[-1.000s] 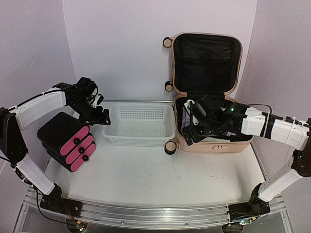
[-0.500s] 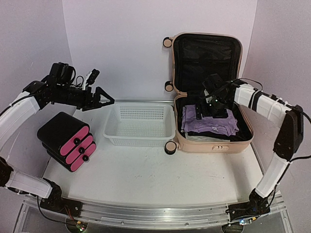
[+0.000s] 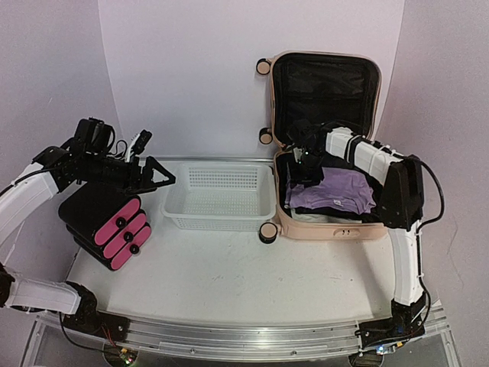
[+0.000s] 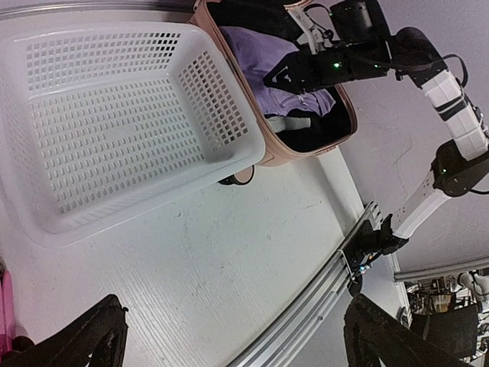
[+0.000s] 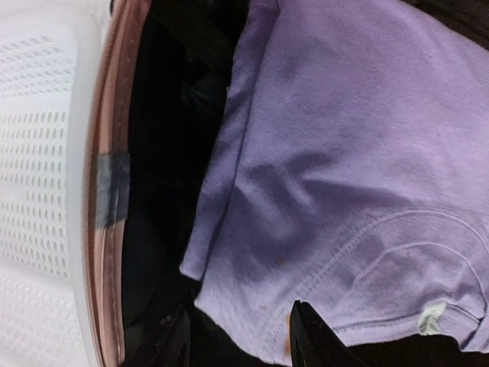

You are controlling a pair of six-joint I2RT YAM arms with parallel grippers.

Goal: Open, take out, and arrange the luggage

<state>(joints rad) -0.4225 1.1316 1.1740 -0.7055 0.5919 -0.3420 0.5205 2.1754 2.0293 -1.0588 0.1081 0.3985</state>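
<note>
From above and behind the arms, the luggage point(image 3: 321, 228) is seen at the right rear of the counter point(image 3: 229, 279). It is open. Its bottom half lies flat, and its lid point(image 3: 325, 95) stands upright against the back wall with the black lining facing forward. A folded purple garment point(image 3: 336, 191) lies on dark contents in the bottom half. The right claw point(image 3: 304, 159) hangs inside the luggage at the left rear, just beside the garment's far left edge. One wheel point(image 3: 267, 233) shows at the near left corner. A white mesh basket point(image 3: 221, 223) sits just beside the luggage on its left. A black box point(image 3: 114, 225) with three pink drawer fronts sits well to the left, set at an angle. The left claw point(image 3: 163, 174) hovers between box and basket.

Left wrist view: both fingers of the left claw appear at the lower corners, spread wide and grasping nothing. Beneath are the basket, bare counter and the luggage. The right claw shows over the purple garment, fingers parted.

Right wrist view: the right claw's two fingers sit at the bottom edge, moderately apart, holding nothing, with the garment's edge below them. Leftward come the black lining, the beige rim bearing a grey tape patch point(image 5: 112, 187), then the basket mesh.
</note>
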